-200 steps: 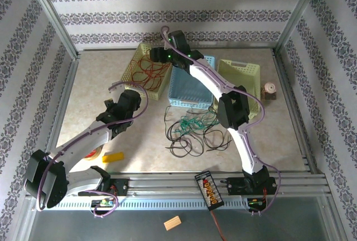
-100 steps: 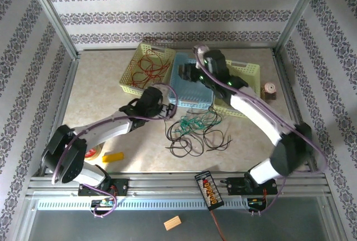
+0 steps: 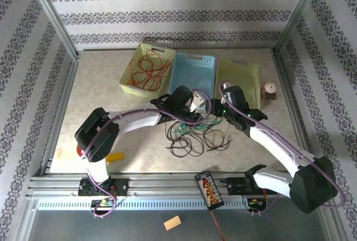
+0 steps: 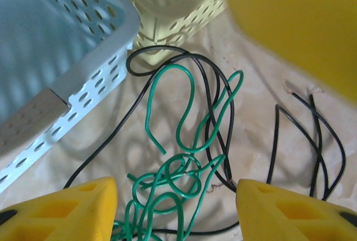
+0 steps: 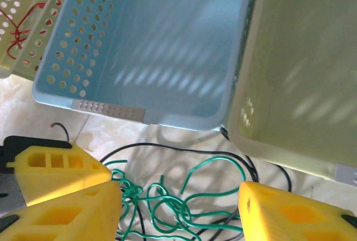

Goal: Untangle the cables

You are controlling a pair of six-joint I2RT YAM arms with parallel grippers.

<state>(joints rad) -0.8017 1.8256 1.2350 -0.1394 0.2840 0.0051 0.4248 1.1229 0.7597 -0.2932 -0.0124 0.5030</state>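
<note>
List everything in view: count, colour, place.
yellow basket: one, yellow, far left
blue basket: one, blue, far middle
green basket: one, pale green, far right
red cables: several, red, in the yellow basket
green cables: several, green, tangled mid-table
black cables: several, black, tangled with them
yellow block: one, yellow, near left
spool: one, brownish, right edge
black box: one, black, near rail
wooden block: one, tan, below the rail
left gripper: one, yellow fingers, open above the tangle
right gripper: one, yellow fingers, open above the tangle

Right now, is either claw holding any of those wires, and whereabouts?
Nothing is held. The left claw and the right claw are both open, hovering over the tangle of green and black wires, gripping none.
</note>
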